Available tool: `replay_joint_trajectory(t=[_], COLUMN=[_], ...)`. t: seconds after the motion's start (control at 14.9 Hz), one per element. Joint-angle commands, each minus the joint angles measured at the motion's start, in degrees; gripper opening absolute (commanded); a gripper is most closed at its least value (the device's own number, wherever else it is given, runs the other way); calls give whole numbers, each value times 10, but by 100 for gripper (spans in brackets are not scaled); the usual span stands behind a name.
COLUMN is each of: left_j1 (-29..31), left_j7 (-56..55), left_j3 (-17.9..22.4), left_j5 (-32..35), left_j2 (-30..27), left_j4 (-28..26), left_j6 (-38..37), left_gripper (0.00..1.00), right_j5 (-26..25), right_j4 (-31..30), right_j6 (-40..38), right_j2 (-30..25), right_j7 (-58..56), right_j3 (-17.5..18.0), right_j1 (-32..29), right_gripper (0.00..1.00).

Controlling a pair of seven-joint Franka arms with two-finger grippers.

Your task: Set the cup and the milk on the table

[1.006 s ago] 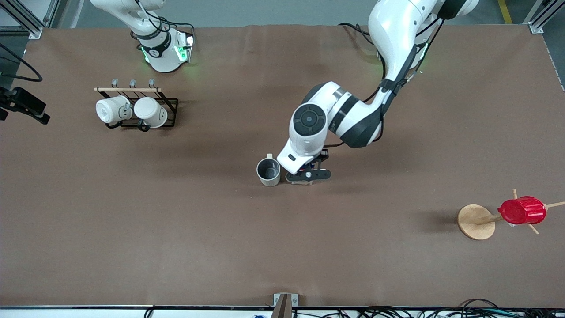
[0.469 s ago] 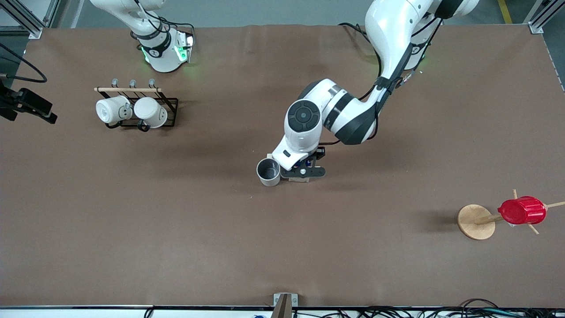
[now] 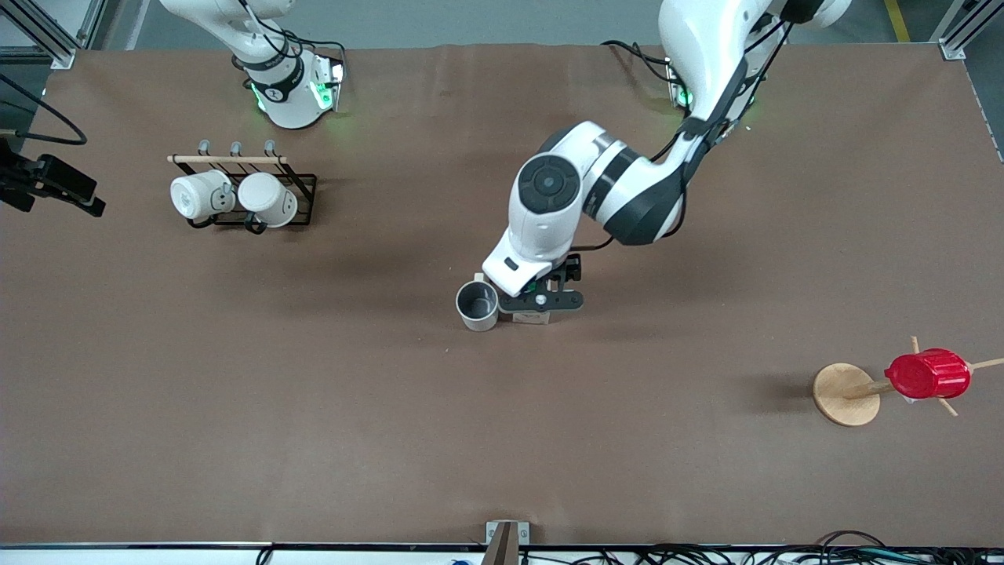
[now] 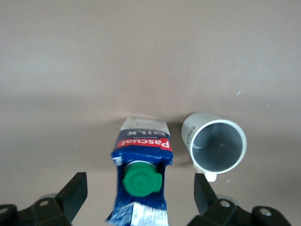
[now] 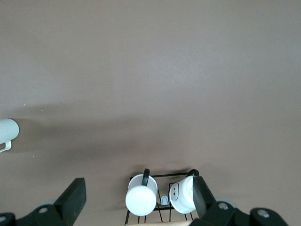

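A wide, matte brown desk [image 3: 314,439] with faint creases fills the scene; cables run along its edge closest to the front camera, and aluminium frame posts stand at the corners by the robots' bases.

Toward the left arm's end, near the front camera, a wooden peg stand [image 3: 845,394] carries a red ribbed cup [image 3: 927,374] on its side.

At the middle of the desk a small beige-grey mug [image 3: 478,305] stands upright, its grey inside showing. Just beside it, toward the left arm's end, stands the blue-and-white milk carton [image 4: 141,176] with a round green cap; white lettering on its red band reads "Pascual", and "MILK" is faintly legible above that. The left hand [image 4: 141,202] hovers over the carton, fingers spread wide to either side and clear of it.

Farther from the camera, toward the right arm's end, a black wire rack [image 3: 259,196] holds two white mugs [image 3: 202,195].

The right hand [image 5: 136,205] waits above the desk near the rack, fingers spread, holding nothing.
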Motion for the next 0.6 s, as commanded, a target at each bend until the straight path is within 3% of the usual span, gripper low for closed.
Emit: replay_joint_trajectory(t=[0.0,0.2,0.54], left_j1=[29,79,140], left_j7=[-16,-6,41], left_j3=[0,-1,-2], left_j5=[8,8,7], left_j2=[-72,-137,-186], left_j4=[-37,-57,-57], left_j6=[-19,-68,-112], left_gripper=[100,100,100], right_j5=[10,10,10], right_j4=[10,10,10], right_j6=[-10,-10,-10], right_j2=[3,3,3], right_j7=[-4,-5,-7], right_j3=[1,1,1], right_j1=[-2,-2,-2], right_gripper=[100,100,100])
